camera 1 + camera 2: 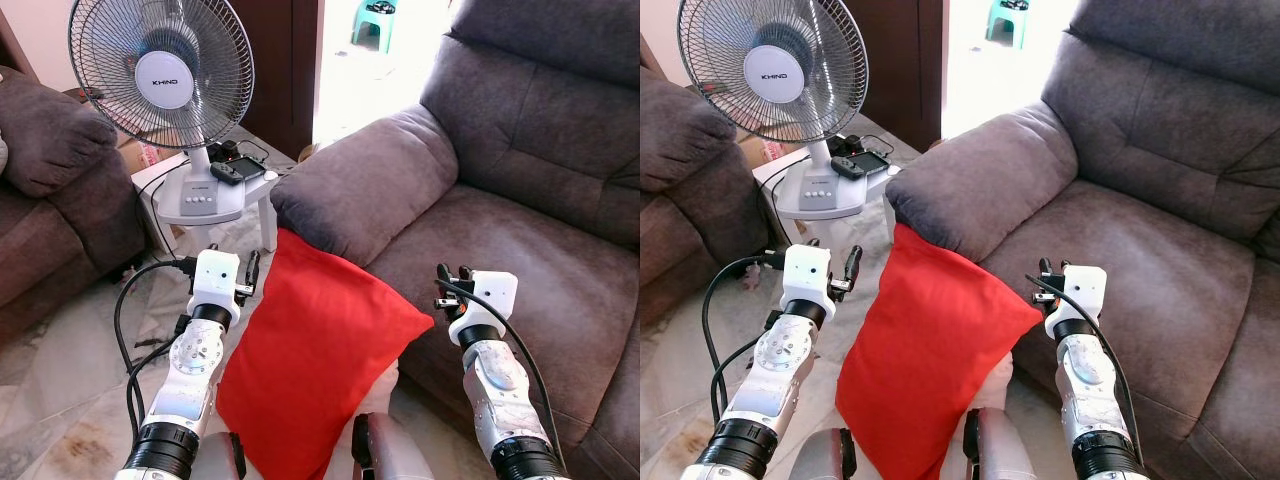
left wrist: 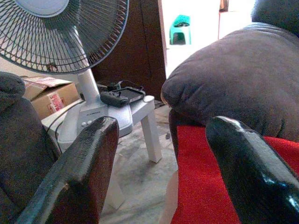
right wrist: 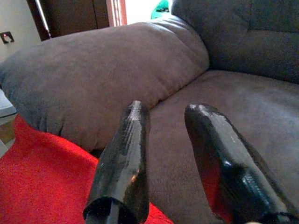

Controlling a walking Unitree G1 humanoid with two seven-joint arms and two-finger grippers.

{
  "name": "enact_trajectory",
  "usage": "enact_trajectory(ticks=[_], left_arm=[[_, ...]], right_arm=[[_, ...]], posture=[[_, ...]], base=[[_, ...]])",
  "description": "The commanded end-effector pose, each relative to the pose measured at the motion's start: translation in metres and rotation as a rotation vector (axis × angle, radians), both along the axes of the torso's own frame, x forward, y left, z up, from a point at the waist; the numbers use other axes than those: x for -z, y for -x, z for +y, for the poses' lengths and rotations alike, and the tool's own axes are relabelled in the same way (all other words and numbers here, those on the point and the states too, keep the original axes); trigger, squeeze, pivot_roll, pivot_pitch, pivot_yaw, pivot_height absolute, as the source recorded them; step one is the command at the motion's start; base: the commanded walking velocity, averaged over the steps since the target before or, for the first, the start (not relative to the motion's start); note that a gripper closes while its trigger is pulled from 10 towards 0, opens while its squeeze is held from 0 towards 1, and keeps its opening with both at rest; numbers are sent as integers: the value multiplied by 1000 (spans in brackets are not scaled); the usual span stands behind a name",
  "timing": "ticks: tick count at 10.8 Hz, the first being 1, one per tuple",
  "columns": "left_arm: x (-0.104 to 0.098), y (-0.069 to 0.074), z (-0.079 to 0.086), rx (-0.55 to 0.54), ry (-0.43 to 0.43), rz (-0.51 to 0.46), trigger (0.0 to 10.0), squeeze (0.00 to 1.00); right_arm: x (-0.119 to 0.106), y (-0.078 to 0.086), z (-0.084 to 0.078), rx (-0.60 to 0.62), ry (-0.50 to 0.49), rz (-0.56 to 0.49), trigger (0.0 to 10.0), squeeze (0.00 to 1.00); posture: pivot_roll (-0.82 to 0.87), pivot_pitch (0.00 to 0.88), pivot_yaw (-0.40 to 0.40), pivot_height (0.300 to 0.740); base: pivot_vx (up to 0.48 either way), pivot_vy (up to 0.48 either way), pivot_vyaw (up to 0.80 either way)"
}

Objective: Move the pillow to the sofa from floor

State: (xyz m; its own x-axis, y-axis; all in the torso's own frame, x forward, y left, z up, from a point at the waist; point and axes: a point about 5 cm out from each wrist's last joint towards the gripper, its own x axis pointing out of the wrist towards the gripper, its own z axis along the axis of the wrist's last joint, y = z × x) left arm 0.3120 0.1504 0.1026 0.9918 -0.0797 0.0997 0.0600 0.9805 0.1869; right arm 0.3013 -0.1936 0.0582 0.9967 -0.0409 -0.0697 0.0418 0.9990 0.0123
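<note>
Left gripper [image 2: 161,172]: fingers spread wide, nothing between them, touching nothing. It sits raised at the pillow's left edge, just beside the red fabric, aimed toward the fan and the sofa arm.

Right gripper [image 3: 175,163]: fingers parted by a narrow gap, holding nothing. It hangs at the pillow's right corner over the front of the sofa seat, pointed at the armrest; the red fabric sits just below the fingers, contact can't be confirmed.

Pillow [image 1: 310,360]: red, standing on edge between the two arms, tilted, its upper corner tucked against the underside of the sofa armrest [image 1: 365,180] and its right corner resting at the seat's front edge. Lower end is down near the robot's body, so it is not on the seat.

Sofa [image 1: 530,200]: dark grey-brown, padded arm nearest, seat cushion bare.

Left of the pillow: white KHIND table fan [image 1: 160,70] on a small white table [image 1: 265,195], a dark remote-like device [image 1: 237,172] beside the fan base. Second dark sofa [image 1: 45,180] at far left. Marble-pattern floor [image 1: 60,380] below.
</note>
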Motion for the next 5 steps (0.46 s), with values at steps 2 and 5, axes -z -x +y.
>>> enact_trajectory(ticks=[2,5], left_arm=[[1,0,4,-17,9,5,10000,0],[0,0,8,-43,7,-3,10000,0]], right_arm=[[3,-2,-1,5,7,32,10000,0],[2,-3,0,-9,2,28,10000,0]], posture=[[49,0,-51,589],[51,0,-54,558]], base=[[0,0,0],[0,0,0]])
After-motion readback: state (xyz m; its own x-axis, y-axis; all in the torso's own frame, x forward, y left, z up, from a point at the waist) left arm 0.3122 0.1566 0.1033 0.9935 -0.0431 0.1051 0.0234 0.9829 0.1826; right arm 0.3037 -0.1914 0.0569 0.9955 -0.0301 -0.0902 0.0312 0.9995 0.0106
